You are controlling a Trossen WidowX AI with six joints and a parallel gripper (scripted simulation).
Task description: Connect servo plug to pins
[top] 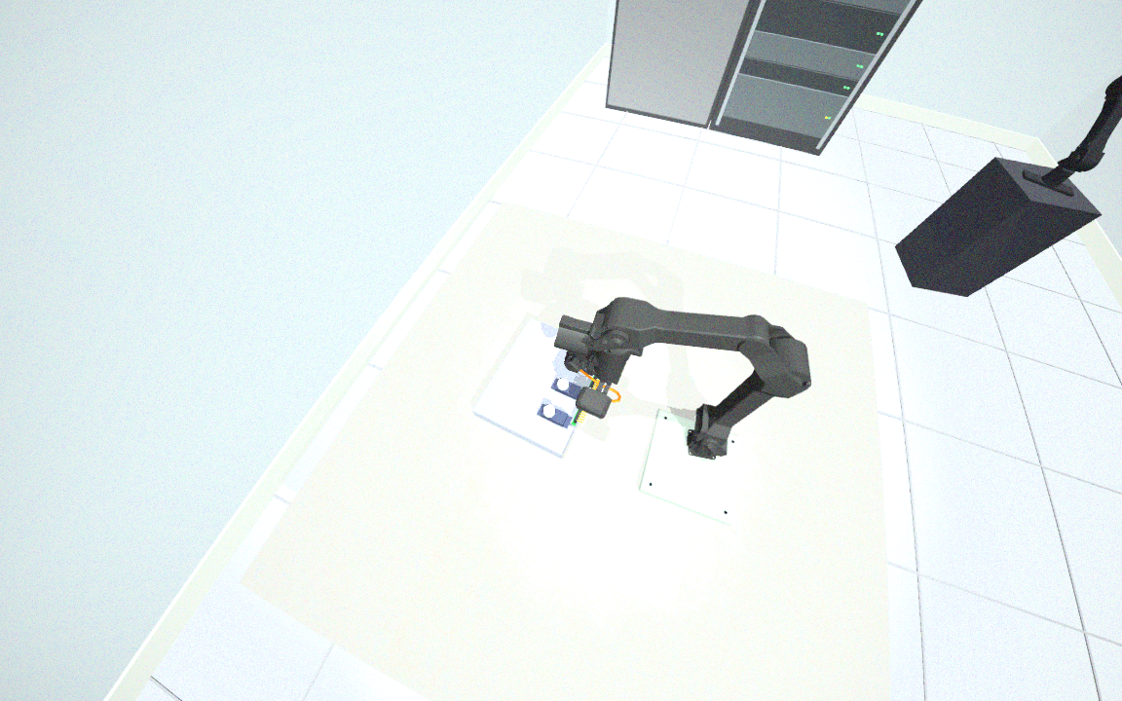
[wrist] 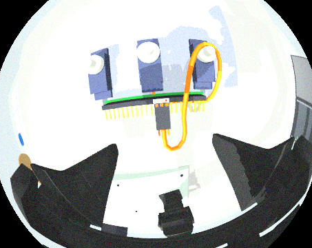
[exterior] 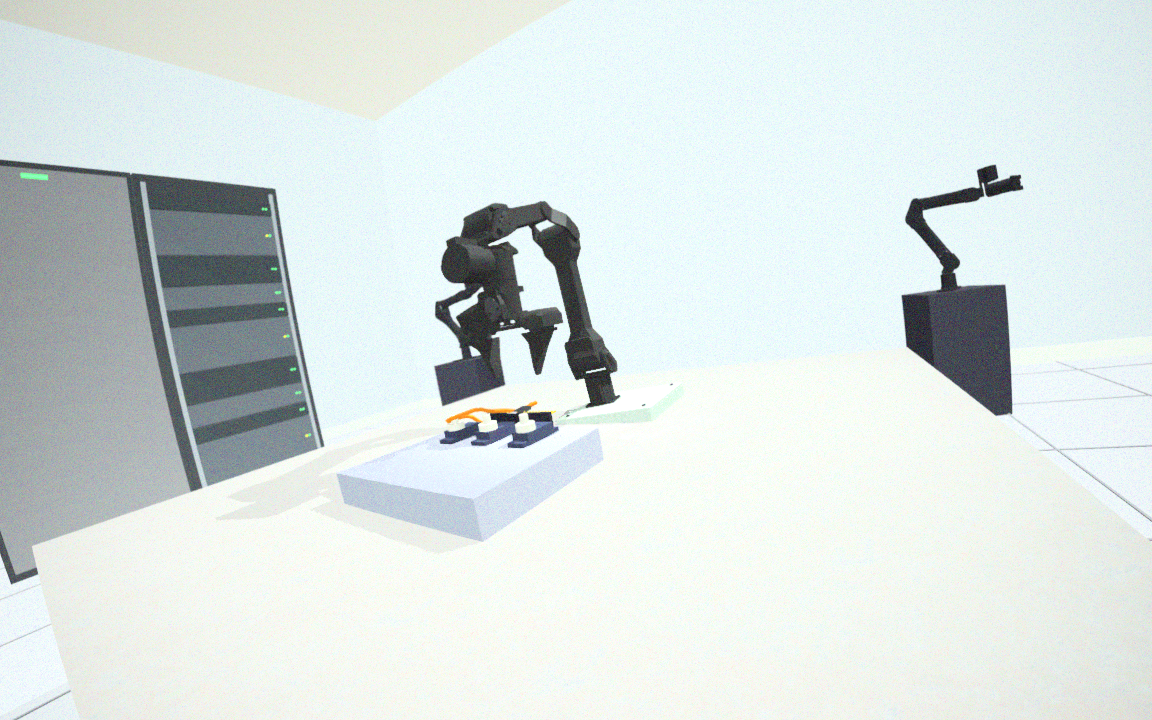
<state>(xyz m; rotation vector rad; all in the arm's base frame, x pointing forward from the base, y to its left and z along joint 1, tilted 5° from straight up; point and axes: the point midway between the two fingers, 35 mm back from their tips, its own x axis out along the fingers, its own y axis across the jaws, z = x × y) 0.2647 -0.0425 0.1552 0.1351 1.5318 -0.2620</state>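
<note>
The dark flat plug sits at the middle of the row of yellow pins, square to it. Its front end is close against the white band, whose red dot is at the right end; the three pins there are mostly covered. The orange-yellow lead loops from the plug's rear over the right servo. Which wire lines up with the dot is unclear. The pale holder carries the servos. My gripper is open and empty, its fingers wide apart above and behind the plug.
Three blue servos with white hubs, the left, middle and right, stand beyond the pins. The arm's pale base plate lies on the near side. Another arm on a dark pedestal stands beyond the table.
</note>
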